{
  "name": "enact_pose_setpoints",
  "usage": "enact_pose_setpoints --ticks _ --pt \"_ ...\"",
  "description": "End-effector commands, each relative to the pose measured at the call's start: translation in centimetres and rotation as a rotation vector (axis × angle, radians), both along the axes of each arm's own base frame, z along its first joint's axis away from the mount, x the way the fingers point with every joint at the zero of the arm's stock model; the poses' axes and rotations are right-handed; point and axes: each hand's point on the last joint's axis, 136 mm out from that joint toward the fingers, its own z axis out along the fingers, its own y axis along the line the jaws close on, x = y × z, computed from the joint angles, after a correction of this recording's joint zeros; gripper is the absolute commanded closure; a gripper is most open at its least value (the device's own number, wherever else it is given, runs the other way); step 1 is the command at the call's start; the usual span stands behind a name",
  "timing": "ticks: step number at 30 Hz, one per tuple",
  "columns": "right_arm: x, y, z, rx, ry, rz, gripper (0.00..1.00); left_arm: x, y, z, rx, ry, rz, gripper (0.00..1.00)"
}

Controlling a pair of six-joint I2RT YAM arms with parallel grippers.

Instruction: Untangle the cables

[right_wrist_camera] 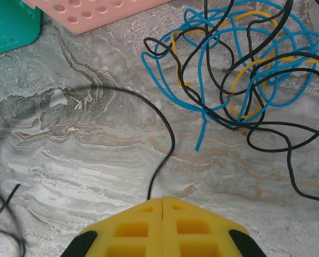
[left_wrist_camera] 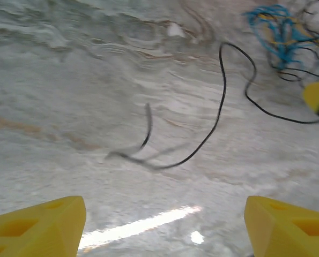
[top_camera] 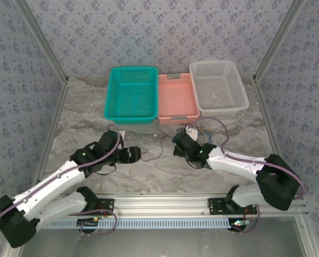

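Yellow pads of left tool stand wide apart, nothing between them; black cable lies slack on worktop just ahead. Right tool closed, same cable apparently pinched at tips. Farther right: tangle of blue, black, yellowish cables, near pink basket. Risks: thin cable may slip from tips under pull; left tool may miss flat-lying cable or scrape worktop; rightward swing may lay cable back across tangle.

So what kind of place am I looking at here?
Probably a robot lab test cell, not a home: a left arm and right arm bolted to an aluminium rail, patterned backdrop walls boxing in a marble-look table, and a tangle of cables.
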Motion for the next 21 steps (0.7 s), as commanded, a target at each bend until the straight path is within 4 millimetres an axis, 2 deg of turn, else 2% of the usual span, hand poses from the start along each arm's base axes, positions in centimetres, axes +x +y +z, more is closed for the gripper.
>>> enact_pose_setpoints --ticks 1,3,5,7,16,21 --pt "-0.3 -1.0 0.0 -0.030 0.002 0.002 1.00 0.3 1.7 0.0 0.068 0.036 0.035 0.24" --pt "-0.3 -1.1 0.1 -0.031 -0.001 0.006 1.00 0.5 3.5 -1.5 0.162 0.078 0.076 0.28" --pt "-0.3 -1.1 0.2 -0.026 -0.001 0.008 1.00 0.7 3.4 -2.6 0.204 0.093 0.048 0.30" --pt "-0.3 -1.3 0.1 -0.028 0.002 0.012 1.00 1.3 2.4 -3.6 0.209 0.109 0.016 0.30" --pt "-0.4 -1.8 0.0 -0.021 0.009 0.008 1.00 5.0 -3.4 -5.2 0.292 0.025 -0.157 0.30" --pt "-0.3 -1.9 0.0 -0.014 0.010 0.006 1.00 5.6 -6.4 -7.1 0.373 0.024 -0.248 0.30"
